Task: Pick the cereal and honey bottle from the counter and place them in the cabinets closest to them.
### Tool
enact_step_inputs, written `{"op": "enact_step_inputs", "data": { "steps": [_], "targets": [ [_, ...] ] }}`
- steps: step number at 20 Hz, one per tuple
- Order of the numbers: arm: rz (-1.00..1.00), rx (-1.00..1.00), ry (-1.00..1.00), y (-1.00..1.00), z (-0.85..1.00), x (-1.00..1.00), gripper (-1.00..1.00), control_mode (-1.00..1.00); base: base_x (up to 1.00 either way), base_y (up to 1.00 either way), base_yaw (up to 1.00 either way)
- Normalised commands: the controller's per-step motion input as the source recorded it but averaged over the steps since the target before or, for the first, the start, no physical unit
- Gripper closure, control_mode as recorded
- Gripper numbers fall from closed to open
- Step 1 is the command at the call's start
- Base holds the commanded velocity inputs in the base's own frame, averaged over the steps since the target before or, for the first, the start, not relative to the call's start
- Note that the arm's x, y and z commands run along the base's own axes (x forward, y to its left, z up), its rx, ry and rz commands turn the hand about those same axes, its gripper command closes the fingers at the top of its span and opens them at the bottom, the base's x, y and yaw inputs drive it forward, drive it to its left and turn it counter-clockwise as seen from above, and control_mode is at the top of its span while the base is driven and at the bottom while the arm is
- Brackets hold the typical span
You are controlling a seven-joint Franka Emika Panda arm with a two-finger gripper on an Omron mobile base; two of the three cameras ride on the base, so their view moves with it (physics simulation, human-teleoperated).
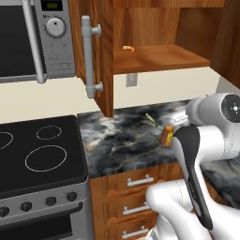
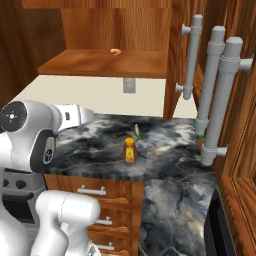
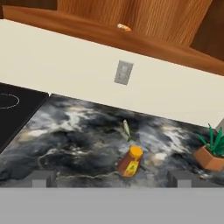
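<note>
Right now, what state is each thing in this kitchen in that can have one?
honey bottle: upright on the counter, cap on, not held
gripper: open, empty, short of the bottle
cabinet door: swung open, shelf exposed
drawers: shut
potted plant: upright on the counter
stove: nothing on its rings
microwave: door shut

microwave [image 1: 35, 40] display digits unreadable, honey bottle [image 3: 130, 161] label illegible

A silver microwave with a round dial [image 1: 35, 40] hangs above a black glass stovetop [image 1: 40, 152], near a grey wall outlet [image 3: 124, 72], a green-leafed terracotta potted plant [image 3: 212, 151] and wooden drawers with short silver handles [image 1: 136, 187].
</note>
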Motion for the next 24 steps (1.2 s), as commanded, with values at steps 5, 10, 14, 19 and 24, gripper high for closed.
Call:
{"op": "enact_step_inputs", "data": {
  "steps": [5, 10, 14, 19, 24],
  "targets": [
    [0.0, 0.0, 0.05, -0.21, -0.31, 0.19, -1.0, -1.0, 0.0, 0.0, 0.0],
    [0.0, 0.0, 0.04, -0.12, -0.21, 0.25, -1.0, -1.0, 0.0, 0.0, 0.0],
    [-0.03, 0.0, 0.05, -0.06, -0.16, 0.35, -1.0, -1.0, 0.0, 0.0, 0.0],
    [-0.14, 0.0, 0.09, -0.07, -0.14, 0.46, -1.0, -1.0, 0.0, 0.0, 0.0],
    [-0.16, 0.0, 0.1, -0.14, -0.11, 0.45, -1.0, -1.0, 0.0, 0.0, 0.0]
  ]
}}
